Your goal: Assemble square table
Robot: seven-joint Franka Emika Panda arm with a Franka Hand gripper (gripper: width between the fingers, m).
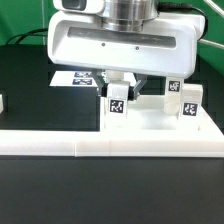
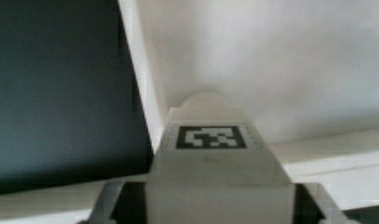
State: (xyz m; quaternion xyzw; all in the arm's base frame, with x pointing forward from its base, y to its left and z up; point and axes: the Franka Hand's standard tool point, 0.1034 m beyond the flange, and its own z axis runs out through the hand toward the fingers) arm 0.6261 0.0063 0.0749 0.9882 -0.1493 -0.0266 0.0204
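Nearest the exterior camera we are seeing the dark counter (image 1: 110,195), and just behind its bare front strip the long low white rail (image 1: 110,147) is running across the view. Behind the rail the square panel (image 1: 150,118) is lying flat on the counter, its front edge sitting against the rail or just beside it; we cannot tell which.

On the panel one white leg (image 1: 116,100) is standing upright with its tag facing us, and our jaws (image 1: 122,80) are reaching down right onto its top. In the wrist view the jaws (image 2: 200,190) are closing narrowly on this leg (image 2: 211,150), a dark finger (image 2: 118,200) pressing against each flank, with the tag sitting just past the fingers and the leg's tip pointing toward the panel (image 2: 275,70) beyond. The exact seat of the leg's lower end is being hidden by the leg itself.

Toward the exterior view's right two more tagged legs are standing upright on the panel, well apart from the held one. Farther back, toward the exterior view's left, the marker board (image 1: 78,78) is lying flat on the counter. At the left edge a small white piece (image 1: 3,102) is barely showing, too cropped to identify.
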